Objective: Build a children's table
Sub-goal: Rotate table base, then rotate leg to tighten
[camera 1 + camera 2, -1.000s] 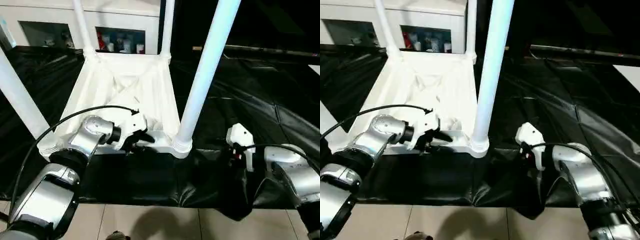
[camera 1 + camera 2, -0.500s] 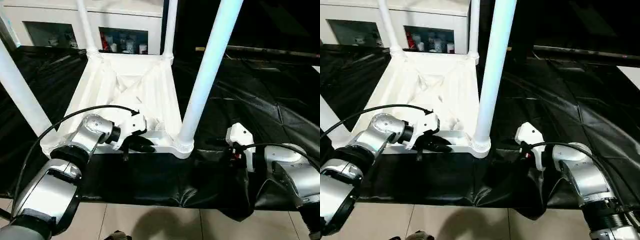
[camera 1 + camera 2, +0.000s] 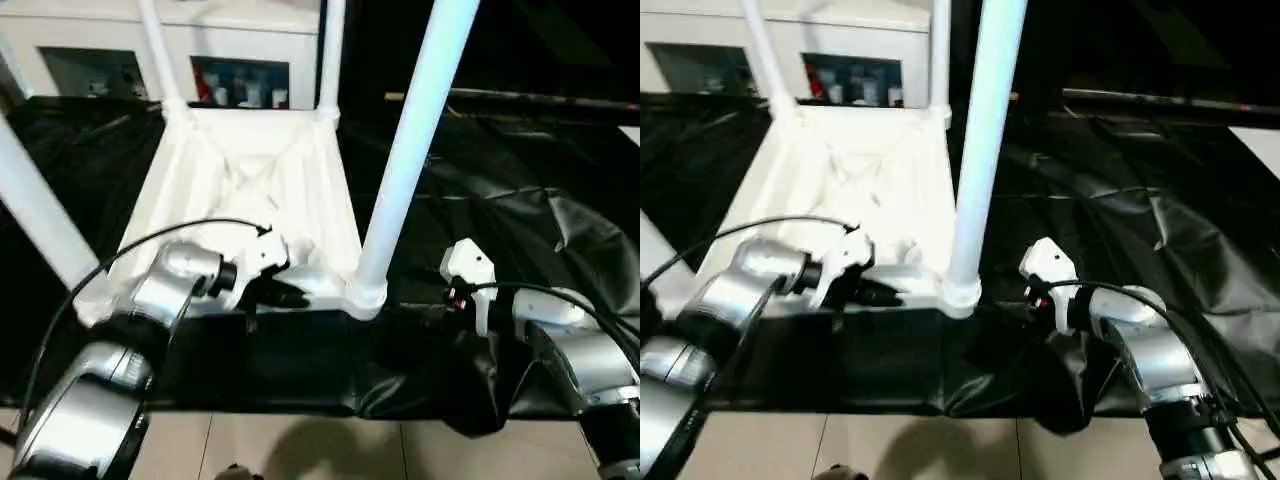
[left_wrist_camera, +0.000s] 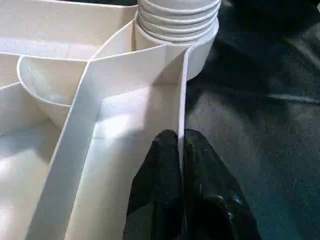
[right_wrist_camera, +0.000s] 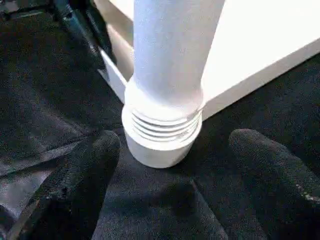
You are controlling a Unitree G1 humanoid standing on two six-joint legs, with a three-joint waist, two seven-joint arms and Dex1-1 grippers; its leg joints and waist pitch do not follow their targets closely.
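The all-white plastic children's table lies upside down at centre frame on the black-draped work table, its four legs cut off by the upper and left edges. The left gripper pinches the top's thin near rim. The right gripper stands wide open around the near-right leg's threaded base, not touching.

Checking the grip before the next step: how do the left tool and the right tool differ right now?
The left tool is shut on the tabletop's thin side rim; the right tool stands wide open, holding nothing. The left tool touches the tabletop; the right tool's fingers flank the near leg's threaded socket without touching. Both have black fingers.
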